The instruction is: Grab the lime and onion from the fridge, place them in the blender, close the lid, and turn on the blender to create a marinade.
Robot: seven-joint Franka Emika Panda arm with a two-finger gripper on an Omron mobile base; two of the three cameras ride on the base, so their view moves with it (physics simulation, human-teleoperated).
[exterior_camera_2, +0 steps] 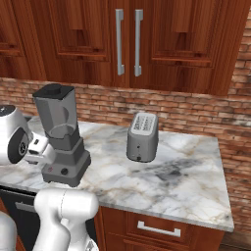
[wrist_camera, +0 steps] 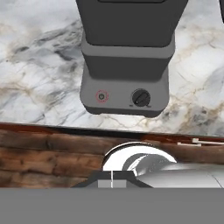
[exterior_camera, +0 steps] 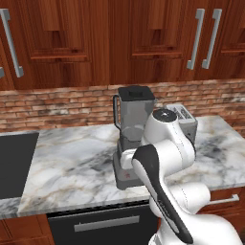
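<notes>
Am hovering before blender [wrist_camera: 127, 57] on counter [exterior_camera: 72, 162], gripper [wrist_camera: 112, 183] jaws pressed together, holding nothing. Lid [exterior_camera: 136, 92] sitting on jar. Am aiming at red button [wrist_camera: 101, 96]. Risks: drifting onto black knob [wrist_camera: 141, 98] beside it, or pushing off-centre and shoving base backward.

No readable words, brands or numbers appear. The only sign is a small power symbol on the round red button [wrist_camera: 101, 96] on the front of the tall grey blender [wrist_camera: 127, 57]; marks beside its black knob [wrist_camera: 141, 98] are too small to read.
</notes>
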